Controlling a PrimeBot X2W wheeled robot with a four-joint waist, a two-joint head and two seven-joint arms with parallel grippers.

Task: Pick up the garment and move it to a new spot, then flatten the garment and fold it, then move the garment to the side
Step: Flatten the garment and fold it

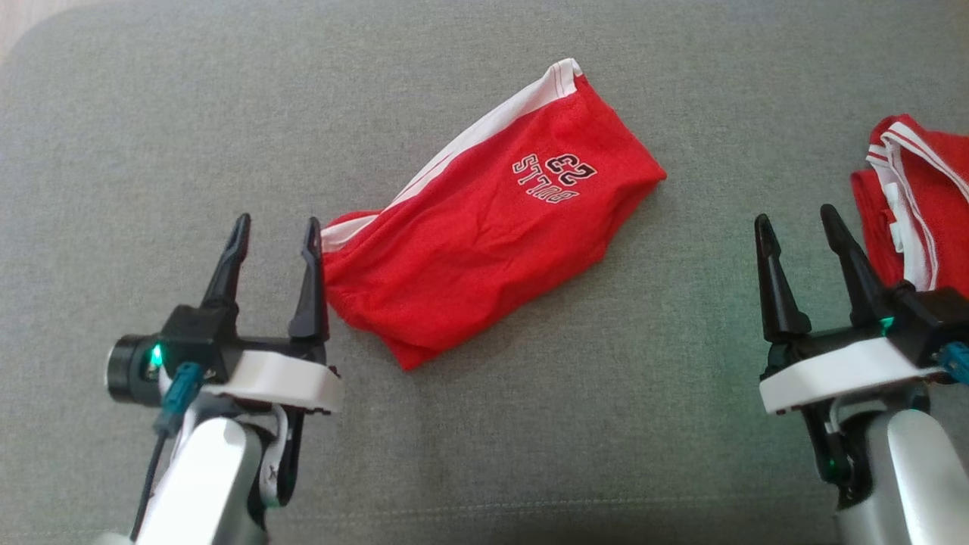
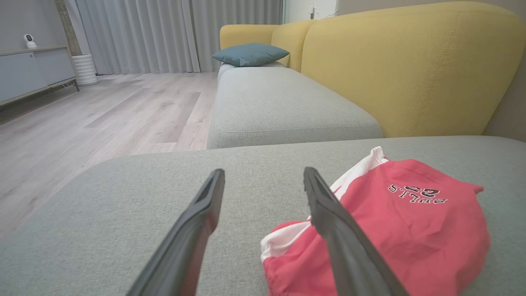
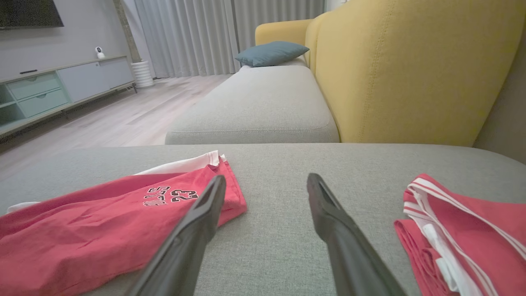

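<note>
My left tool (image 1: pixel 277 222) hovers with its two fingers spread wide and nothing between them, at the near left of the grey sofa seat (image 1: pixel 530 424). Its right finger (image 1: pixel 310 272) stands just beside the near-left end of the garment (image 1: pixel 492 227); I cannot tell whether it touches the cloth. The garment is a pair of red shorts with a white side stripe (image 1: pixel 484 132) along its far-left edge. It lies flat but wrinkled in the middle of the seat, running diagonally from near left to far right. Black and white lettering (image 1: pixel 553 174), BULLS over 23, sits near its far-right end and reads upside down from my head.

My right tool (image 1: pixel 793 214) is also spread wide and empty. It is at the near right, over bare seat, well apart from the shorts. Just to its right lies a second red garment (image 1: pixel 920 197) with white trim, bunched in folds at the right edge of the seat.

Beyond the seat rises a yellow backrest (image 3: pixel 411 70), and a blue pillow (image 2: pixel 250 54) rests on the farther grey seat.
</note>
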